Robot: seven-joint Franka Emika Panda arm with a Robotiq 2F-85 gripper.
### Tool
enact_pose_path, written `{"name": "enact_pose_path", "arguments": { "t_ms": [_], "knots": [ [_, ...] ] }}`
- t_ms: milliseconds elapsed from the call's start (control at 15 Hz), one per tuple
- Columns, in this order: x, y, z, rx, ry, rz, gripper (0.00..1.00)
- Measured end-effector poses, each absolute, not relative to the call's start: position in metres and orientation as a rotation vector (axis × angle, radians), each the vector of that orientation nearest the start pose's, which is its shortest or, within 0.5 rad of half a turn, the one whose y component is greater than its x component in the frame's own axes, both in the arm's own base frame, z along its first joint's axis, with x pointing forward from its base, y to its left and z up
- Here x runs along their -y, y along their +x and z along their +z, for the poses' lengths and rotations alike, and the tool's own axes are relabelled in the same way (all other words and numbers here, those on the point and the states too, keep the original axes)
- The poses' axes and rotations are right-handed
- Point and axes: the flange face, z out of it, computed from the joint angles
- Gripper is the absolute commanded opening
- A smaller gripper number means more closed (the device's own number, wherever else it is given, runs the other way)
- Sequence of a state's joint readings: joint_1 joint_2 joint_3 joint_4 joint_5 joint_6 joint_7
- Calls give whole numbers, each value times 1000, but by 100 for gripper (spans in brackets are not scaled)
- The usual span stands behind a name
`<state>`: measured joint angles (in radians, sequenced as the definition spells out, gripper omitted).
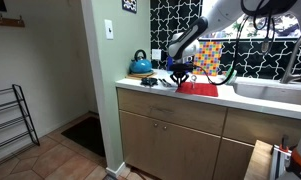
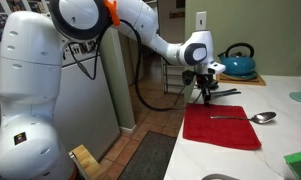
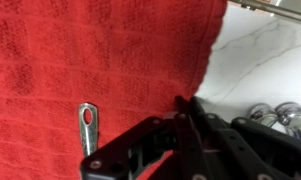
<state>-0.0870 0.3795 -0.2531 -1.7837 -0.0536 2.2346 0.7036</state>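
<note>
A red towel point(image 2: 222, 128) lies flat on the white counter point(image 2: 285, 135); it also shows in an exterior view point(image 1: 198, 89) and fills most of the wrist view point(image 3: 80, 60). A metal spoon point(image 2: 246, 117) rests on it, its handle end with a hole seen in the wrist view point(image 3: 87, 125). My gripper point(image 3: 186, 104) stands low over the towel's edge point(image 2: 204, 98), its black fingers point(image 3: 205, 130) pressed together with a small peak of red cloth pinched at the tips. The tips themselves are partly hidden by the gripper's body.
A blue kettle point(image 2: 238, 66) stands behind the gripper, also seen in an exterior view point(image 1: 140, 66). Black-handled tools point(image 2: 226, 92) and shiny metal rings point(image 3: 275, 112) lie just beyond the towel's edge. A sink point(image 1: 272, 90) lies further along the counter. A green object point(image 2: 298, 160) sits near the front.
</note>
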Motion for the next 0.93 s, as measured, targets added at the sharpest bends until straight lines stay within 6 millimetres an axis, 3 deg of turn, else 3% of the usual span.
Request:
{"name": "enact_pose_path", "arguments": {
  "t_ms": [533,933],
  "knots": [
    [212,618,357,-1566,-2873,-176,1],
    [229,594,359,-1604,-2839,-208,1]
  ]
}}
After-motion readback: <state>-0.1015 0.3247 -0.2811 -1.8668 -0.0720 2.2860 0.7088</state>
